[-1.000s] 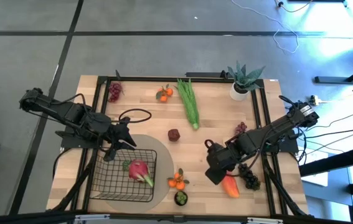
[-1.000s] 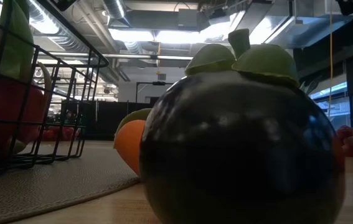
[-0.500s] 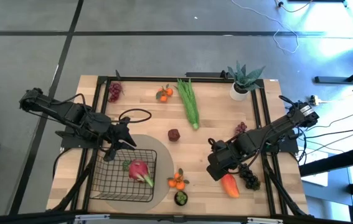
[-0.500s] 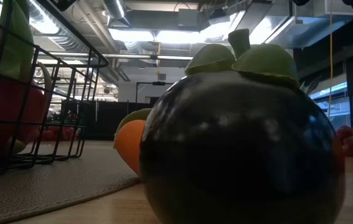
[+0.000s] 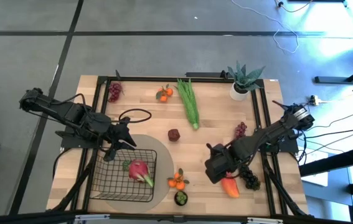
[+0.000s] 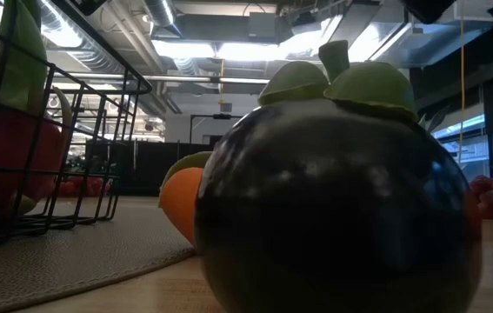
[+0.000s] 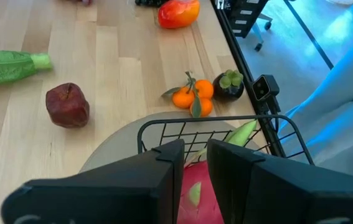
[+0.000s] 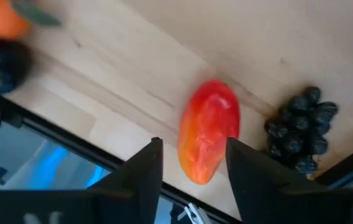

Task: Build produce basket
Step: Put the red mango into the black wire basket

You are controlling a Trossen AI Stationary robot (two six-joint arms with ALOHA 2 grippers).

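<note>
The black wire basket point(image 5: 125, 180) stands on a round mat and holds the pink dragon fruit point(image 5: 138, 169). My left gripper point(image 5: 121, 144) hovers open over the basket's far rim point(image 7: 213, 121), with the dragon fruit point(image 7: 195, 186) seen through its narrow finger gap. My right gripper point(image 5: 220, 174) is open above the red-orange mango point(image 8: 207, 130), which lies on its side on the wood near the table's near edge. The fingers stand on either side of the mango's nearer end and are not seen touching it. Dark grapes point(image 8: 301, 134) lie beside the mango.
Tangerines point(image 5: 176, 181) and a dark green-capped fruit point(image 5: 180, 198) lie beside the basket; that fruit point(image 6: 342, 200) fills the low view. A dark red fruit point(image 5: 174, 134), green bunch point(image 5: 188, 102), more tangerines point(image 5: 165, 93), red grapes point(image 5: 114, 91) point(image 5: 241, 129) and a potted plant point(image 5: 241, 84) lie farther back.
My right arm has shifted a little toward the table's left and near edge, so the red grapes behind it show more fully. Its gripper stays open over the mango. The left arm and the produce have kept still.
</note>
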